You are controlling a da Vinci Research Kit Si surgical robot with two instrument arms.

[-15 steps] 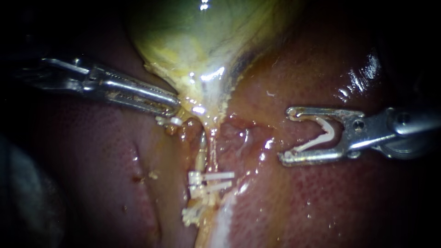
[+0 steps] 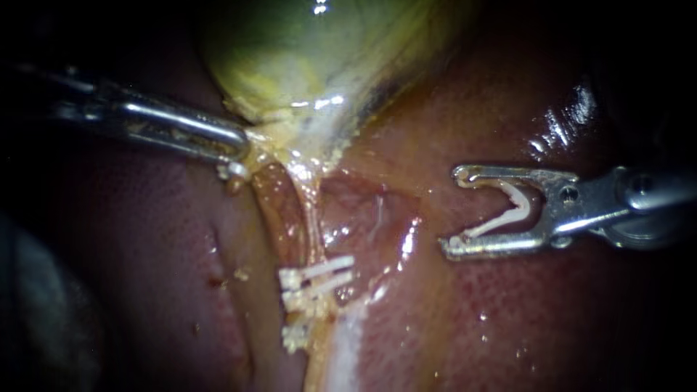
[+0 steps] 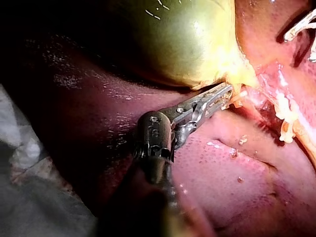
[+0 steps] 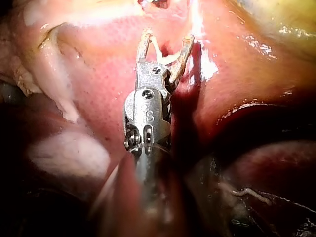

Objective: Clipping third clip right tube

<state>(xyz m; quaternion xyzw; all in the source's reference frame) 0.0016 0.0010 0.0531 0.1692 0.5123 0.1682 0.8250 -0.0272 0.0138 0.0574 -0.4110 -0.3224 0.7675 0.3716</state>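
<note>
White clip — open V, well apart from clipped tube

Bare liver open between right instrument and tubes; clips occupy lower stretch.

2 clips on tube below gallbladder, 3rd clip in right instrument

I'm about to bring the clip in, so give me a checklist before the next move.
1. White V-shaped clip seated in jaws of right instrument: ok.
2. Left instrument shut on yellow-green gallbladder: ok.
3. Pale tube above the two closed white clips bare: ok.
4. Loaded clip astride the tube: not ok, apart over red liver.
5. Tissue behind tube free: cannot tell.
</note>
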